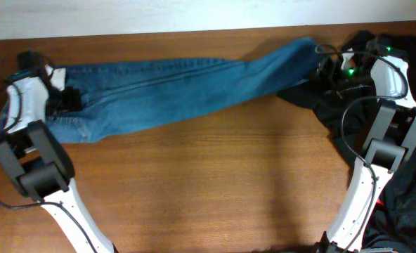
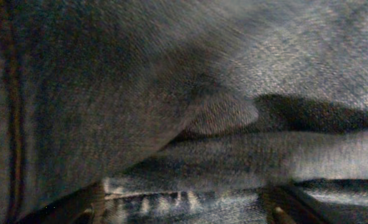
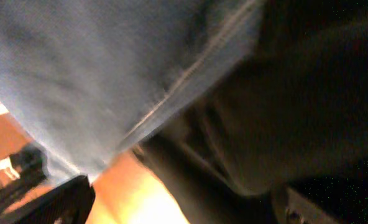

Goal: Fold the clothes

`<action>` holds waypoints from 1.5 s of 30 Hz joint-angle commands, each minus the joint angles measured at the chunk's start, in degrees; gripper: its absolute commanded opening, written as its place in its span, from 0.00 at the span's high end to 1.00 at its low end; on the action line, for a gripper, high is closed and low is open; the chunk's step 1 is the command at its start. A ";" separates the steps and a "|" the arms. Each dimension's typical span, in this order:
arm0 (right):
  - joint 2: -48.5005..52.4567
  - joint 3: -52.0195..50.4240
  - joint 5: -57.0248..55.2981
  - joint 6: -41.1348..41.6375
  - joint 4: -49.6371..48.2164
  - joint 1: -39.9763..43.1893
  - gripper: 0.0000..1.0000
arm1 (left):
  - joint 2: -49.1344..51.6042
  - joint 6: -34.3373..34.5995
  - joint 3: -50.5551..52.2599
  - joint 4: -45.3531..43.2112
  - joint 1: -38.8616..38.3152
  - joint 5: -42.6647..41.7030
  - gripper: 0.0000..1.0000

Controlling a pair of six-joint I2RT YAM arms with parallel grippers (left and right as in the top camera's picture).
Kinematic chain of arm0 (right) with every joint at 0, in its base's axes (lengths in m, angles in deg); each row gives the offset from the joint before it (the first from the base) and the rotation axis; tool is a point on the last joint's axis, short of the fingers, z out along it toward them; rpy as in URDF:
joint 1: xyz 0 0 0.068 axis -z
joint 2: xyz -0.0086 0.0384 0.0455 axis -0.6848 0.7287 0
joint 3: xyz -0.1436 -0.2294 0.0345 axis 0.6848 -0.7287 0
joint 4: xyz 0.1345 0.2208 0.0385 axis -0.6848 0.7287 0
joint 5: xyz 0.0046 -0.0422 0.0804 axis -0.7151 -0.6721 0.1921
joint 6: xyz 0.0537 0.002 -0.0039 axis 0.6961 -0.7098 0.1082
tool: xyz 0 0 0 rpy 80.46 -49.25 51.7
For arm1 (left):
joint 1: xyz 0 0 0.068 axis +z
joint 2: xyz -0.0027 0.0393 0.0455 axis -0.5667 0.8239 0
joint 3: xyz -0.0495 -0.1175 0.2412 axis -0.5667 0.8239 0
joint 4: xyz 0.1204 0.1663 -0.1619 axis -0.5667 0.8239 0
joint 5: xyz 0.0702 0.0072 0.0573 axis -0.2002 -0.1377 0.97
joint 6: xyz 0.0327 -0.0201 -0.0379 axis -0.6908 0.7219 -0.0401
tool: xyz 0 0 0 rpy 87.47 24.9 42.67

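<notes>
Jeans, we count one pair: medium-blue denim jeans (image 1: pixel 180 84), long-legged, with a stitched seam running along them. They lie stretched out across the far half of the brown wooden table (image 1: pixel 215 183), one table in all, with the broader end at our left and the narrow end slanting toward the far right corner.

Nearest to us, two white-and-black arms rise from the front edge. The left arm climbs to a black elbow, then bends back toward the far left, its wrist turned inward so that the left gripper (image 1: pixel 66 98) lies on the broad end of the denim. In its wrist view, the two dark fingers (image 2: pixel 84 208) sit wide apart at the lower edge, with rumpled denim and a pale, worn edge between them; the jaws are spread and pinch nothing.

The right arm mirrors this, elbow outward and wrist turned inward. The right gripper (image 1: pixel 329 70) reaches the narrow end, where the denim meets a heap of black cloth (image 1: pixel 405 176). We count one heap, but cannot tell how many garments are in it. Its fingers (image 3: pixel 59 202) also stand wide apart, with blue denim and black fabric close before them and nothing clamped.

Farthest back runs one pale wall strip (image 1: pixel 194 14).
</notes>
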State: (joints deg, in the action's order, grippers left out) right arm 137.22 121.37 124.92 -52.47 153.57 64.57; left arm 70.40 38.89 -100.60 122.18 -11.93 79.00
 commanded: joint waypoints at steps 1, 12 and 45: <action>0.72 -0.11 -22.97 -0.26 5.31 0.11 0.03 | 1.29 3.91 0.55 4.44 5.27 0.31 0.17; 0.26 0.76 -41.86 4.48 7.91 3.87 0.00 | 1.29 3.65 0.52 7.76 10.19 -5.44 0.20; -2.16 16.33 -26.95 -4.68 4.20 -7.82 0.01 | 1.29 2.19 0.52 7.52 8.52 -5.38 0.21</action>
State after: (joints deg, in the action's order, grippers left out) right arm 134.47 137.83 96.73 -56.90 158.07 57.09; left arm 70.29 40.77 -101.10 129.11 -3.54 73.21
